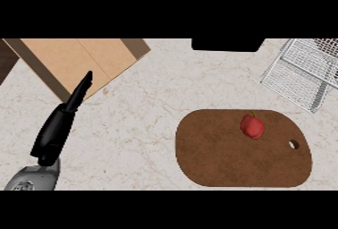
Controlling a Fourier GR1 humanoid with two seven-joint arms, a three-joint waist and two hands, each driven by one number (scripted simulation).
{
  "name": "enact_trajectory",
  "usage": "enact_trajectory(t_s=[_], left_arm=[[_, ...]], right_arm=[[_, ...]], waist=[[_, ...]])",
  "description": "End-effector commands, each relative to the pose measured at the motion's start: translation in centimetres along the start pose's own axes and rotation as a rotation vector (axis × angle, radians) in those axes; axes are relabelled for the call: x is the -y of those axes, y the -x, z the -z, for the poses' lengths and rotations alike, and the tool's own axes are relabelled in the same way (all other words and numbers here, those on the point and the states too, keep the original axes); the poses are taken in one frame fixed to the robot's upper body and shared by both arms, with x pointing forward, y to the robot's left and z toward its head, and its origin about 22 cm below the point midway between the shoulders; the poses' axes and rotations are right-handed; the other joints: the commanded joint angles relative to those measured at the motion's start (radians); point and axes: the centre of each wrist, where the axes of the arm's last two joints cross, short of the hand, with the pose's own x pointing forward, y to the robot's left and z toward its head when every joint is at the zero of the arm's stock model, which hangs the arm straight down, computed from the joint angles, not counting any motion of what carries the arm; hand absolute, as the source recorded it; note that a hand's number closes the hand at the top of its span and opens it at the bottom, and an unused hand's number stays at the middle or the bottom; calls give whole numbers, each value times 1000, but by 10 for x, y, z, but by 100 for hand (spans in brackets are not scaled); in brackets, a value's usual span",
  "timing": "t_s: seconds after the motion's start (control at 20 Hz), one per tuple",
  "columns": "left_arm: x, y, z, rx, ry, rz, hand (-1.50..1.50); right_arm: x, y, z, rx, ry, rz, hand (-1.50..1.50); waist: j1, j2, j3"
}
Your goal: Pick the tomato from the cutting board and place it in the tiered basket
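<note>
Tomato [252,126] sits on cutting board [242,150], at 1 o'clock from board centre. Wire basket [300,74] at 1 o'clock from tomato, apart. Left hand [63,120] at 9 o'clock, fingers straight, holding nothing. Right hand absent from view. Pick and place both pending.

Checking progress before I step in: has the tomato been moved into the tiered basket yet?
No, the tomato lies on the cutting board, apart from the tiered basket at the upper right.
</note>
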Motion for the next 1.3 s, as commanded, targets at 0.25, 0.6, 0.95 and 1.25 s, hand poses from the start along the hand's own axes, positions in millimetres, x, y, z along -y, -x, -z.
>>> enact_trajectory(t_s=[0.25,0.6,0.95,1.25], left_arm=[[5,10,-3,-9,4,-5,0],[-7,2,-7,11,15,-1,0],[1,-4,3,3,19,2,0],[4,5,-1,7,6,5,0]], right_arm=[[-89,-41,31,-42,-53,23,150],[-120,-18,35,6,-84,265,-150],[-129,-11,35,83,97,531,-150],[-54,25,24,-45,441,544,-150]], waist=[[8,8,-1],[28,17,2],[22,20,3],[10,22,2]])
